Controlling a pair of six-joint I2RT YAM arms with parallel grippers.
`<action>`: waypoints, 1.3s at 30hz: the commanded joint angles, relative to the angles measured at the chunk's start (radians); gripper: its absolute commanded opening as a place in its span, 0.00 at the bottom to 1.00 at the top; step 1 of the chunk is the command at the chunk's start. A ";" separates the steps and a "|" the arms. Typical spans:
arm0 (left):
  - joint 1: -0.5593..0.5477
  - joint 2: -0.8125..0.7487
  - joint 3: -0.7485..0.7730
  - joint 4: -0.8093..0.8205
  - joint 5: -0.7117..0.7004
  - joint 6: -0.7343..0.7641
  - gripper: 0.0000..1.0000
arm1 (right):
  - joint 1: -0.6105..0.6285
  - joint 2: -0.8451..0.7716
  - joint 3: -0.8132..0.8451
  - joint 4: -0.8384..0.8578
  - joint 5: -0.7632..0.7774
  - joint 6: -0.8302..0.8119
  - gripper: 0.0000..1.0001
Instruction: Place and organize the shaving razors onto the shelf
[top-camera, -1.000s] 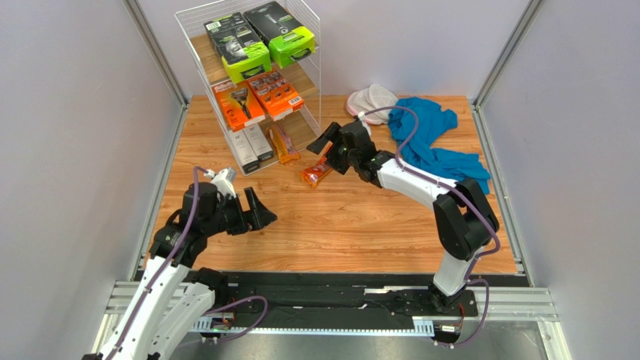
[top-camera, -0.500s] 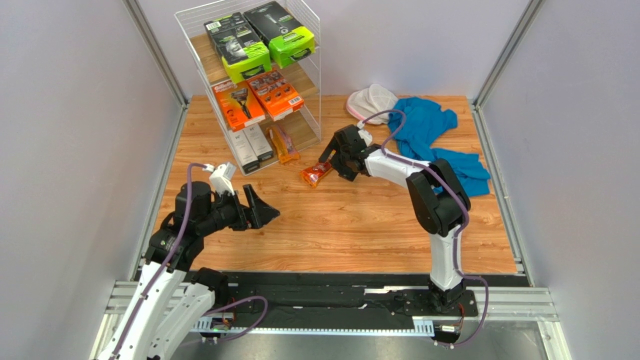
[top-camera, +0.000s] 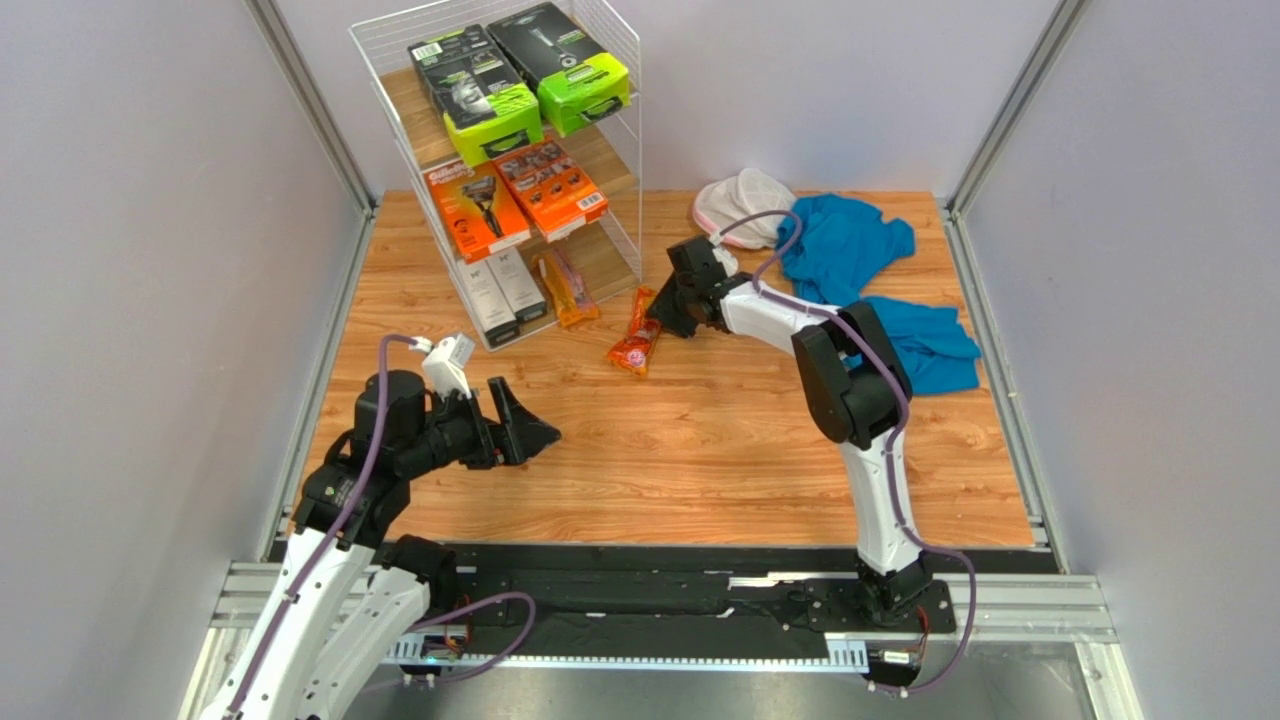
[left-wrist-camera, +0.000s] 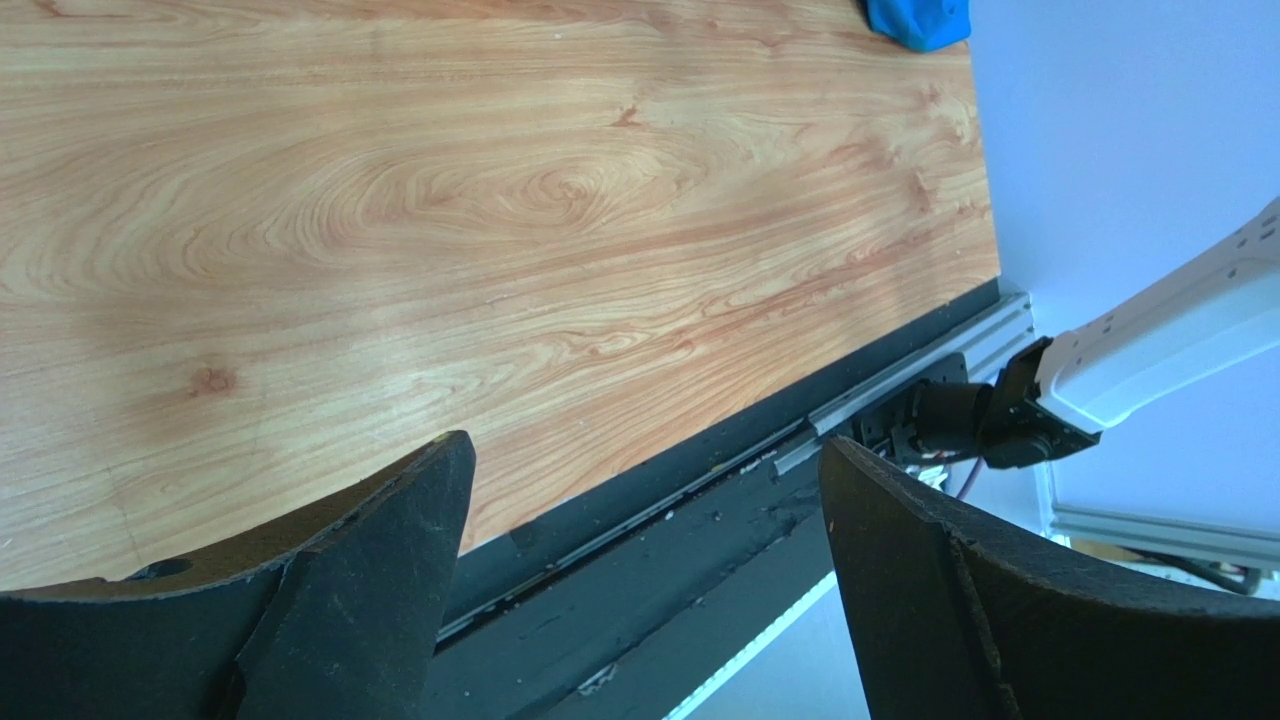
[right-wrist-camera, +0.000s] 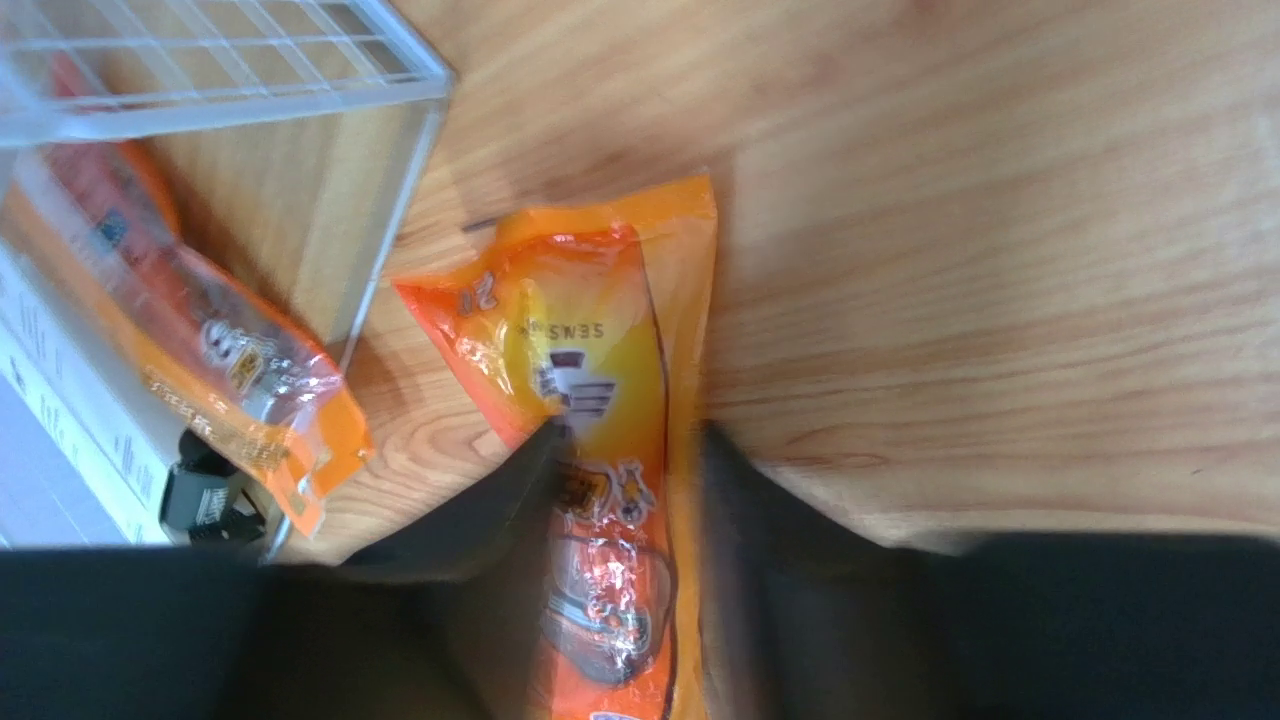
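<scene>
The shelf (top-camera: 633, 93) stands at the back left, holding two black and lime-green razor packs (top-camera: 490, 93) on top and two orange boxes (top-camera: 481, 210) on the middle tier. One narrow orange blister pack (top-camera: 568, 288) leans in the bottom tier. A second orange blister pack (top-camera: 636, 339) lies on the table just right of the shelf; my right gripper (top-camera: 666, 312) is closing on its far end. In the right wrist view my gripper (right-wrist-camera: 631, 438) closes on both long edges of that pack (right-wrist-camera: 594, 338). My left gripper (top-camera: 526, 429) hovers open and empty over the near-left table.
Two slim grey-white boxes (top-camera: 501, 288) stand at the bottom tier's left. A blue cloth (top-camera: 864, 263) and a white and pink pad (top-camera: 744, 203) lie at the back right. The shelf's wire corner (right-wrist-camera: 406, 75) is close to the loose pack.
My right gripper has reached forward over the loose orange blister pack and is closing on it; the pack has turned more lengthwise toward the shelf. The left arm has barely shifted.
</scene>
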 joint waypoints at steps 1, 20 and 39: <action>-0.003 -0.008 0.004 0.023 0.016 -0.004 0.93 | -0.001 0.053 -0.011 -0.063 -0.024 -0.025 0.25; -0.003 0.064 -0.011 0.155 0.120 -0.059 0.93 | 0.020 -0.388 -0.301 0.014 -0.342 -0.394 0.00; -0.006 0.083 -0.071 0.265 0.137 -0.168 0.91 | 0.236 -0.640 -0.292 -0.066 -0.533 -0.523 0.00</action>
